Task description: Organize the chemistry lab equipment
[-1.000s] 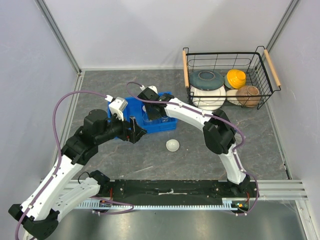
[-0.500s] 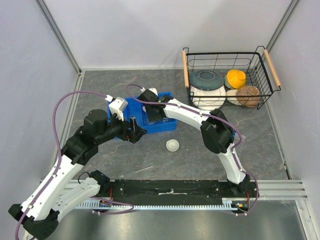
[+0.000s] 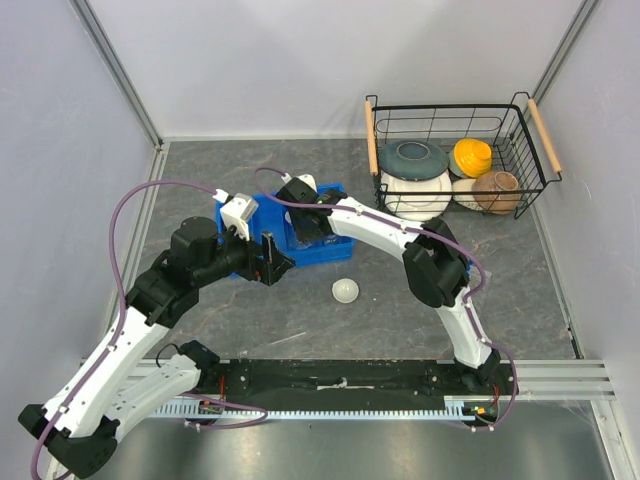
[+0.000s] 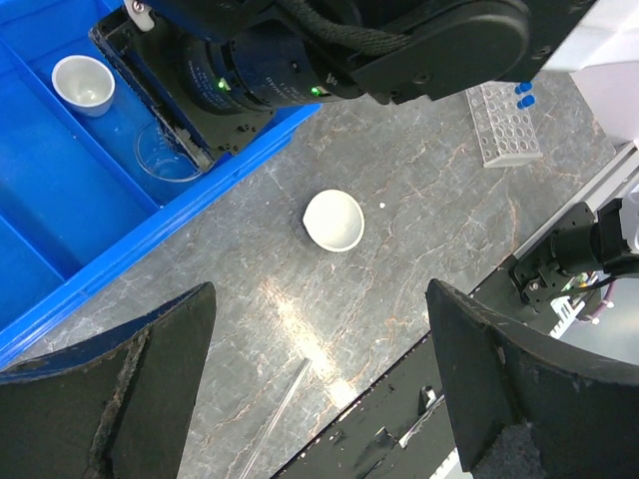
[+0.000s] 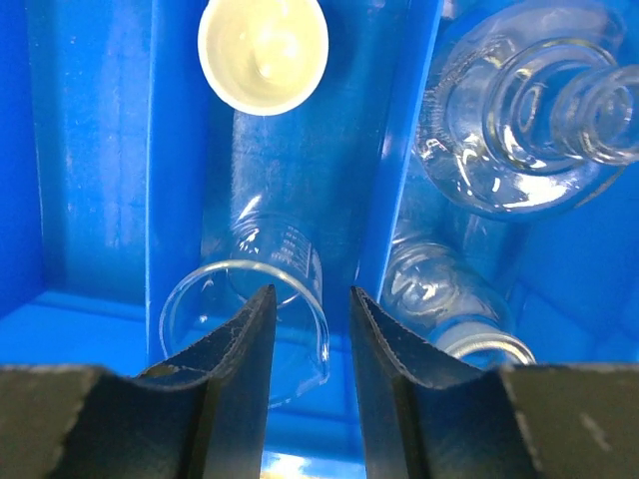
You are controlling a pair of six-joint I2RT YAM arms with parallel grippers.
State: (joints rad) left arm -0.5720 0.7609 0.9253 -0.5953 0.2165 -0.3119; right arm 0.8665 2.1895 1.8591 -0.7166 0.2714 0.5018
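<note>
My right gripper (image 5: 312, 299) hangs inside the blue tray (image 5: 90, 150), open by a narrow gap. A clear glass beaker (image 5: 262, 299) stands upright, and its rim's right edge sits between the fingers, touching neither. A tiny white cup (image 5: 263, 50) stands beyond it. In the neighbouring compartment are a clear flask (image 5: 529, 110) and another glass vessel (image 5: 449, 299). My left gripper (image 4: 318, 299) is wide open above the bare table, holding nothing. The white round dish (image 4: 333, 221) lies ahead of it on the table. The clear tube rack (image 4: 504, 125) with blue-capped tubes (image 4: 523, 93) stands further off.
A wire basket (image 3: 455, 165) at the back right holds large ceramic bowls. The white dish (image 3: 345, 291) lies just in front of the blue tray (image 3: 335, 248). A thin clear rod (image 4: 281, 414) lies on the table near the front rail.
The right gripper's jaws have spread apart, letting go of the beaker's rim inside the tray. The left arm has stayed where it was.
</note>
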